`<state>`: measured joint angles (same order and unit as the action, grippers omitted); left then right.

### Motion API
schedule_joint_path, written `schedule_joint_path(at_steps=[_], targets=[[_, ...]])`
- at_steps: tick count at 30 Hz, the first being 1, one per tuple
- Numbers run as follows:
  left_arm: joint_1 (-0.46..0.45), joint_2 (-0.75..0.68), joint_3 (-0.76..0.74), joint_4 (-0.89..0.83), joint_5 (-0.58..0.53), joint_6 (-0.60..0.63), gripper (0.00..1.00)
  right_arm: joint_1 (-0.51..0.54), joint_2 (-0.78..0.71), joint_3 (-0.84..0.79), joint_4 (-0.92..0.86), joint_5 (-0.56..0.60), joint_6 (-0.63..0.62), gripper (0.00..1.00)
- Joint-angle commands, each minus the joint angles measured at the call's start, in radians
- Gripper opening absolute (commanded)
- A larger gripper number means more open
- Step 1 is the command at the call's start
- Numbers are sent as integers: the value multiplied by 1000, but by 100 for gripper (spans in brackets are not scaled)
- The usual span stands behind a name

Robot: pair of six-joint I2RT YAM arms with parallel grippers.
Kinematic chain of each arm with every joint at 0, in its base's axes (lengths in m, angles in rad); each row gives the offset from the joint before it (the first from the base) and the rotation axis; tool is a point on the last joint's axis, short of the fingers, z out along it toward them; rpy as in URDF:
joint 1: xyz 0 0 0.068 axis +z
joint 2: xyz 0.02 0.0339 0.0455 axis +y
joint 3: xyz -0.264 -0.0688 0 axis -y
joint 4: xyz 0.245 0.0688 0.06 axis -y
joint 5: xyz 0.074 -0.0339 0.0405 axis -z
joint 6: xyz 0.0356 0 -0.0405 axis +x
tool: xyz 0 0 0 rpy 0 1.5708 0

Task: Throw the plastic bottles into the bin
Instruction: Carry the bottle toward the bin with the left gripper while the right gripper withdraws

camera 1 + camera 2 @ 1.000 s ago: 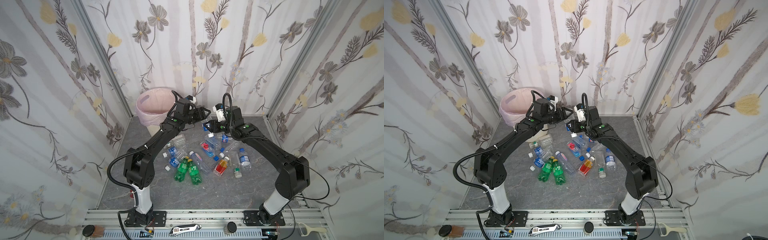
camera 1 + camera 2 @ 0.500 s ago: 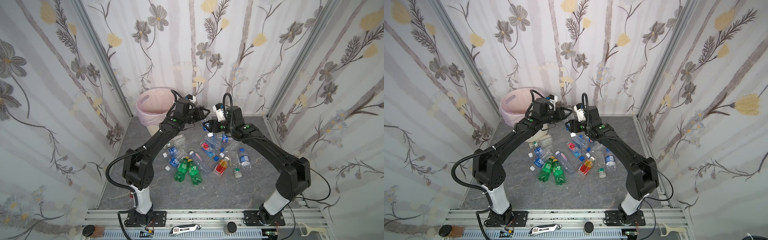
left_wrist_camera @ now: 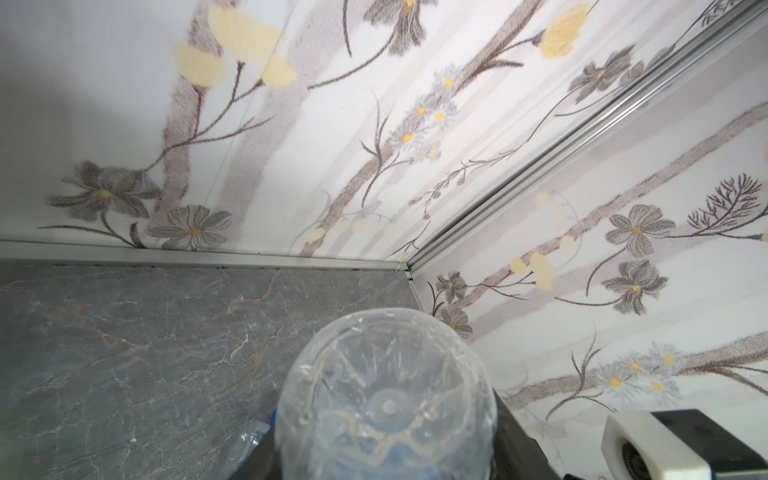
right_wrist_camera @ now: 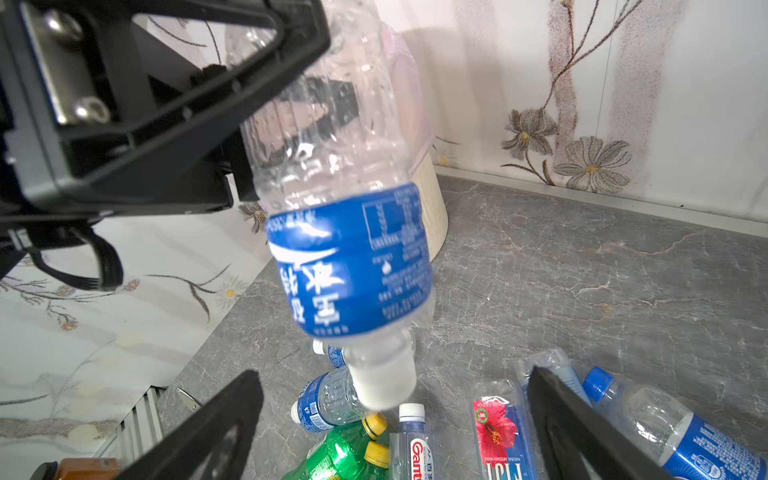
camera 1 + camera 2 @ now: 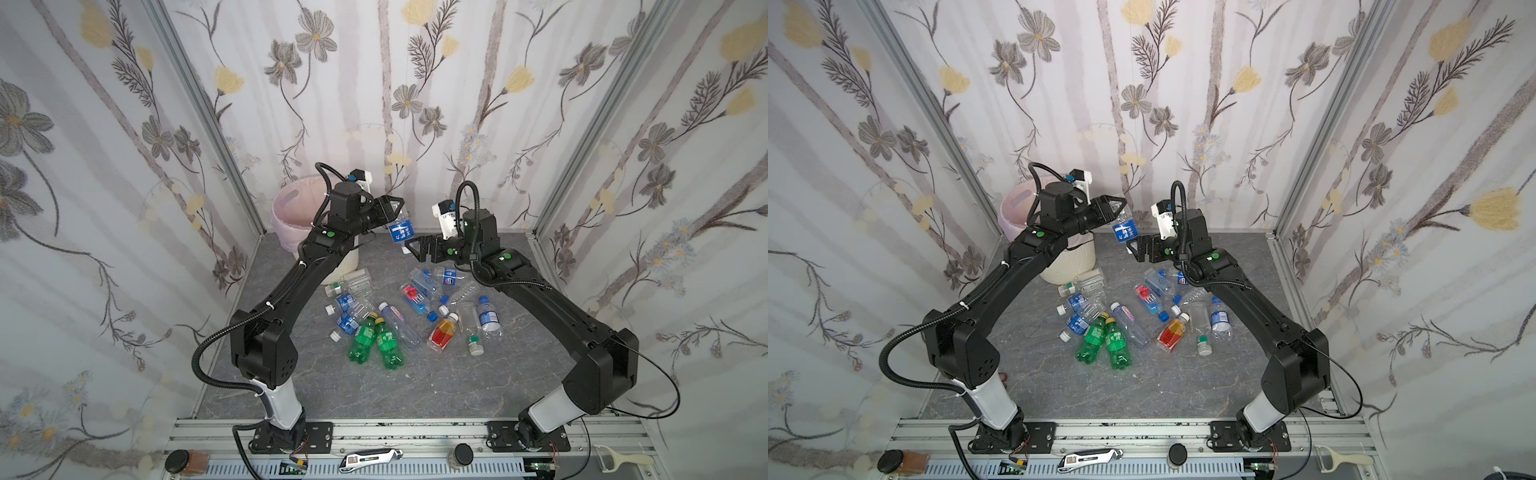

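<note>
Carrying looks like the step in hand. The left tool (image 5: 394, 208) pinches a clear plastic bottle with a blue label (image 5: 401, 231) near its bottom end. The bottle hangs in the air with its white cap pointing down. The right tool (image 5: 413, 249) sits just under and beside that cap, with its two fingers spread wide and touching nothing.

The round cream-white ribbed plastic bin with a pink bag inside (image 5: 286, 220) stands in the back corner on the left, behind the left arm. The held bottle is near the bin but not over it. The next move, I think, calls for the left arm to swing the bottle back over the bin's rim and only then let go. The right tool should move aside so it does not bump the cap.

The left arm hides much of the bin's mouth, so I cannot tell if any bottles are in it. Many more bottles lie in a heap on the grey stone-look surface (image 5: 415, 386). Among them are two green plastic bottles with yellow caps (image 5: 388, 345) and an orange-red plastic bottle (image 5: 442, 334).
</note>
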<state>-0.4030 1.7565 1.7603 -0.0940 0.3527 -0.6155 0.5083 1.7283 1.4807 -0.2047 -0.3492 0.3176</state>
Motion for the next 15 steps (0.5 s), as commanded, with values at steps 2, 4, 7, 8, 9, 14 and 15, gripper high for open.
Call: schedule_joint_path(at_steps=[2, 4, 7, 8, 9, 14, 15], targets=[[39, -38, 33, 20, -37, 21, 49, 15, -30, 2, 111, 10, 36, 100], [61, -53, 48, 20, -50, 28, 49, 33, -42, 6, 150, 31, 41, 100], [93, -69, 74, 20, -57, 28, 49, 75, -38, 44, 178, 78, 25, 100], [103, -72, 81, 20, -58, 26, 49, 87, -33, 58, 183, 92, 18, 100], [112, -76, 88, 20, -59, 25, 49, 98, -30, 75, 190, 106, 12, 100], [171, -95, 141, 19, -58, 24, 49, 160, -6, 151, 243, 144, -14, 100], [185, -101, 153, 19, -61, 18, 49, 171, -1, 165, 256, 151, -17, 100]])
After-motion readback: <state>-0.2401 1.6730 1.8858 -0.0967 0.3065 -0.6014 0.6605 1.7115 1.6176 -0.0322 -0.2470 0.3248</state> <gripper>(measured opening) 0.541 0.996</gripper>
